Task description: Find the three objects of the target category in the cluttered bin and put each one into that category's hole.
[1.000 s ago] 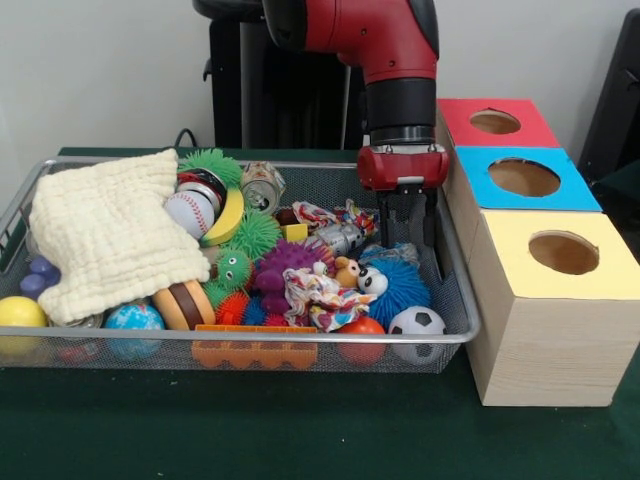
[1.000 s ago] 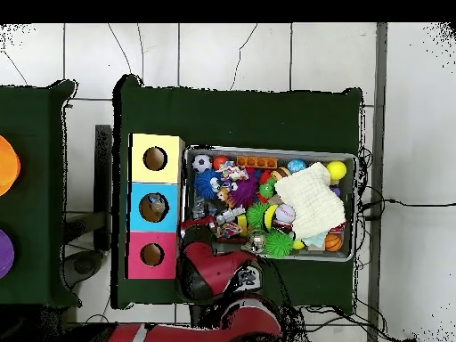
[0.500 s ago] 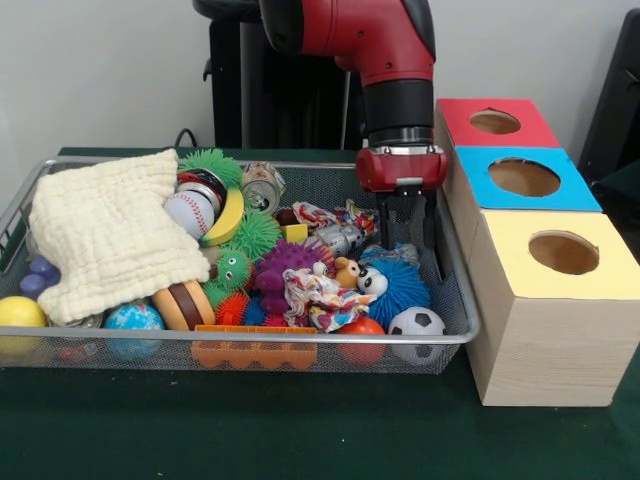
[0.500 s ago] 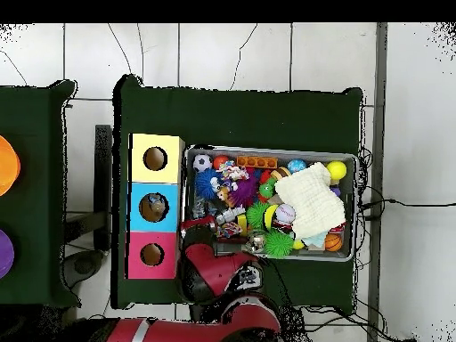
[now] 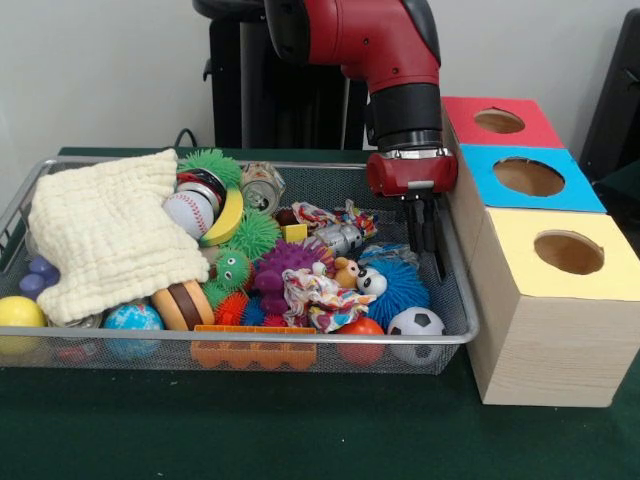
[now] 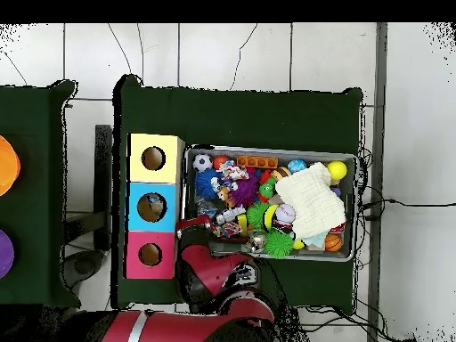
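The black pincer [image 5: 424,232], empty and slightly spread, hangs right of centre inside the silver wire-mesh bin [image 5: 455,300], beside the blue-topped wooden box [image 5: 528,177].

Even, soft indoor light; faint shadows, no glare, mild blur throughout.

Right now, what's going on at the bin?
The arm's gripper hangs inside the wire bin at the end beside the boxes, just above the toys and close to the blue spiky ball. It seems to hold nothing. The bin is crowded, and a cream cloth covers the other end.
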Robot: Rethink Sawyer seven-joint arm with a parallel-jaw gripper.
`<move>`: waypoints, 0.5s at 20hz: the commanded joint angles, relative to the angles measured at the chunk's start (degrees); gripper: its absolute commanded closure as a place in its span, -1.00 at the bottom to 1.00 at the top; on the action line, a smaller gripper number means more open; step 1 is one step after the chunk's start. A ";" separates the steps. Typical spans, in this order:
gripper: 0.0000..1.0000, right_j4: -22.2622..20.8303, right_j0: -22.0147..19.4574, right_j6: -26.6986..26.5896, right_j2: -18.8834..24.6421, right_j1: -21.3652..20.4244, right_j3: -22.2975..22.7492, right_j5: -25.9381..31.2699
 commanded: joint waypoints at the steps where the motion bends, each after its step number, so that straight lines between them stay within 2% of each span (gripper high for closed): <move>1: 1.00 7.72 -3.76 5.57 -0.49 16.88 -7.76 21.48; 10: 1.00 8.70 -3.36 5.55 -0.60 16.25 -7.29 21.87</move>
